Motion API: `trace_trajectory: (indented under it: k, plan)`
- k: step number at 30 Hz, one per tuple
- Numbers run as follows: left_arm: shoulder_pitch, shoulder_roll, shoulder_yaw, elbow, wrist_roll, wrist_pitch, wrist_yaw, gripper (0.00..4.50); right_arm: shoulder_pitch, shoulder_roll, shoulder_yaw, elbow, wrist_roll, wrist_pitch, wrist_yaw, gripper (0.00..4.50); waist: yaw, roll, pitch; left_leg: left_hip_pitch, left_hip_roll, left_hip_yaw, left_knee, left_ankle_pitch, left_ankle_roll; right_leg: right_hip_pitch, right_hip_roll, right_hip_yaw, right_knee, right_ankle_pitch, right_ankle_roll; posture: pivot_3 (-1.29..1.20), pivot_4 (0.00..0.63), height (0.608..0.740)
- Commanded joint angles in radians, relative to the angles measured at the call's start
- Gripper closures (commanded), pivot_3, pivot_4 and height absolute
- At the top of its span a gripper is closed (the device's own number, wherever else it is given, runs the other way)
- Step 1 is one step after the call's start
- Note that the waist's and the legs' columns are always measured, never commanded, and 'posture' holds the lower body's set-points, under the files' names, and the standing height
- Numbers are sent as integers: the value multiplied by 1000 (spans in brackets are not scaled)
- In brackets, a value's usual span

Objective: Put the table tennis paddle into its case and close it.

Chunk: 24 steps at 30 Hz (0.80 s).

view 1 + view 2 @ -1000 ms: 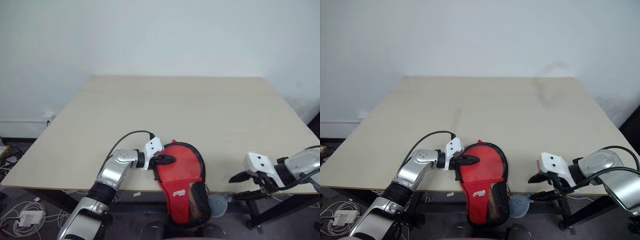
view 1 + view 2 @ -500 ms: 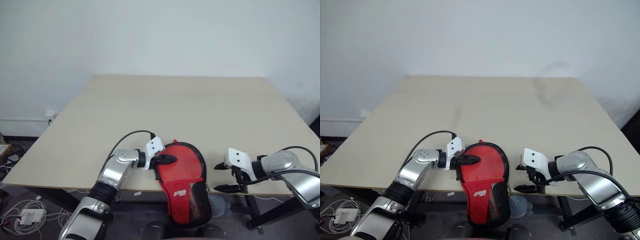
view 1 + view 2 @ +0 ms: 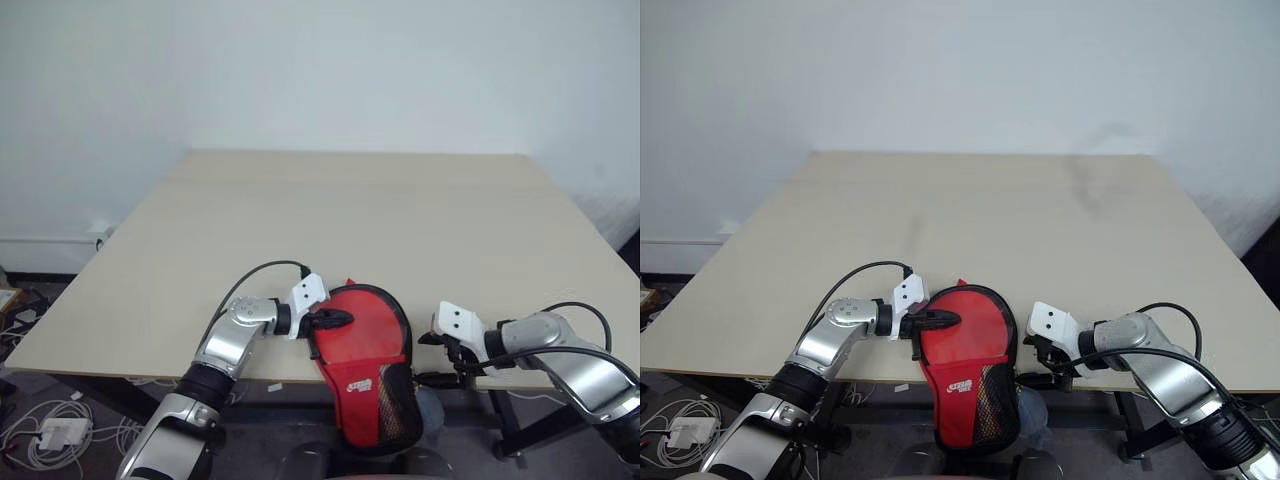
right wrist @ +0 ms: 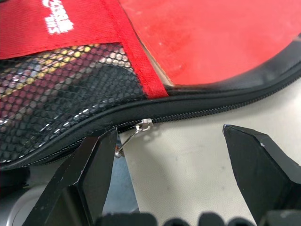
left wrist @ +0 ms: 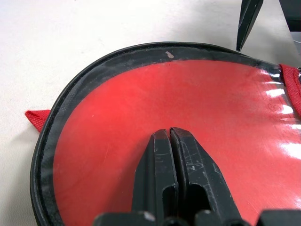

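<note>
Left eye view: the red case (image 3: 368, 350) lies at the table's (image 3: 350, 220) near edge, its black mesh-pocket end hanging over that edge. The left gripper (image 3: 338, 319) rests closed on the case's red face. The right gripper (image 3: 432, 358) hangs wide open just beside the case's right rim, holding nothing.

Left wrist view: the black fingers (image 5: 188, 165) are pressed together on a smooth, glossy red face ringed by the black zipper rim.

Right wrist view: both spread fingers (image 4: 96, 165) flank a small metal zipper pull (image 4: 134, 134) on the curved black zipper. The table tennis paddle (image 4: 225, 33) sits inside the case.
</note>
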Motion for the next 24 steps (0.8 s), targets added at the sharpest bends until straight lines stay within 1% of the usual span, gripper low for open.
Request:
trace_trajectory:
  k: [1,3,6,15,16,24]
  plan:
    - [52,29,-41,107,80,45,29,4500,-4,0,4,-51,-8,9,-19,609,0,0,0,0,0,0,0,0,0,0,0,0,0,0,0,0,0,706]
    - [56,32,-40,103,79,47,27,4500,6,-3,12,-59,-14,14,-31,609,0,0,0,0,0,0,0,0,0,0,0,0,0,0,0,0,0,706]
    - [59,36,-40,100,80,48,25,4500,17,-4,17,-77,-15,19,-40,1187,0,0,0,0,0,0,-1,0,0,0,0,0,0,0,0,0,0,706]
    - [49,45,-36,102,78,51,20,4500,28,-14,40,-97,-40,11,-50,4317,0,-1,1,0,0,0,-2,0,0,-1,0,0,-1,0,0,0,0,706]
    - [48,45,-35,102,78,52,19,4500,28,-16,42,-101,-43,11,-51,4479,0,-2,1,0,0,0,-2,0,0,-1,0,0,-1,0,0,0,0,706]
    - [44,45,-35,105,78,51,20,4500,16,-26,48,-107,-53,3,-44,4479,0,-2,2,0,0,0,-5,0,0,-2,0,0,-4,0,0,0,0,706]
